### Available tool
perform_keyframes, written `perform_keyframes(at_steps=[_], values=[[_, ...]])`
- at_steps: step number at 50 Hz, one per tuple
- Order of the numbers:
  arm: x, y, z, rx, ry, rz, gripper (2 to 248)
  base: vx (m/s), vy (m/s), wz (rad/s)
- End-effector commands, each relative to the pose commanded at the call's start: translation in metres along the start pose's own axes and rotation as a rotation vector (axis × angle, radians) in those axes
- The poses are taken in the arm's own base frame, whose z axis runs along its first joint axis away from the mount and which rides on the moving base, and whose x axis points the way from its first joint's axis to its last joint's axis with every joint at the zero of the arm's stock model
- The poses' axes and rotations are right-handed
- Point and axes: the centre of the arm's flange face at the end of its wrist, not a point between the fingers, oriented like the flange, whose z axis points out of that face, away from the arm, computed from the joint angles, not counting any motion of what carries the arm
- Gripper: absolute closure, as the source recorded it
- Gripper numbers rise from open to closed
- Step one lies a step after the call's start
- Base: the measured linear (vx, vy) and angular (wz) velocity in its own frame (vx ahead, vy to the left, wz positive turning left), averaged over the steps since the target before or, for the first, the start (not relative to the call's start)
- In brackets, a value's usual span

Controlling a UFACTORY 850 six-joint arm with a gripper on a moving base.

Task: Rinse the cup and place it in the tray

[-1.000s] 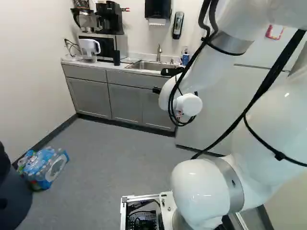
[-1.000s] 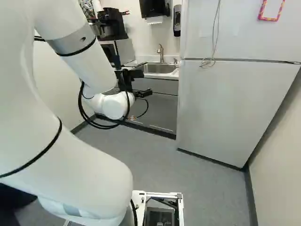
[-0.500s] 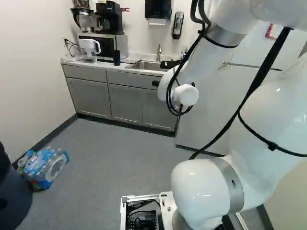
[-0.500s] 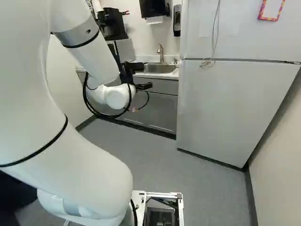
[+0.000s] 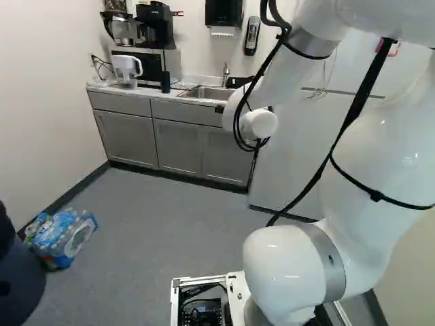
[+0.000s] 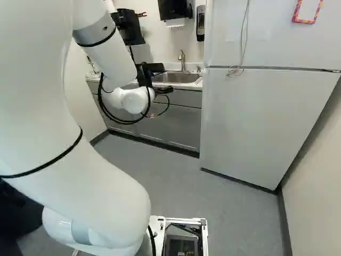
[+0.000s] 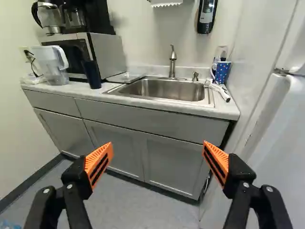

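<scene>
The dark cup (image 7: 92,75) stands by the microwave (image 7: 107,51), near the tray (image 7: 125,78); a spotted cup (image 7: 222,72) stands across the sink (image 7: 167,89). What either cup or the tray holds is unclear. The claw (image 6: 164,90) is spread wide, gripping nothing.

Grey cabinets (image 5: 126,139) stand beside a white fridge (image 6: 250,122) on grey flooring (image 5: 156,231).

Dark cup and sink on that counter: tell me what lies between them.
A flat, shallow tray lies on the counter between the dark cup and the sink. The wrist view shows it most plainly.
</scene>
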Motion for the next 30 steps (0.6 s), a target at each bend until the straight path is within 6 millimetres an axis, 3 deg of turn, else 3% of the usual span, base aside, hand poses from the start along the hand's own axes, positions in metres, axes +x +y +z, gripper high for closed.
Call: perform_keyframes(at_steps=[30], values=[[0.035, 0.0, 0.018, 0.0, 0.067, 0.0, 3, 0.0, 0.0, 0.0]])
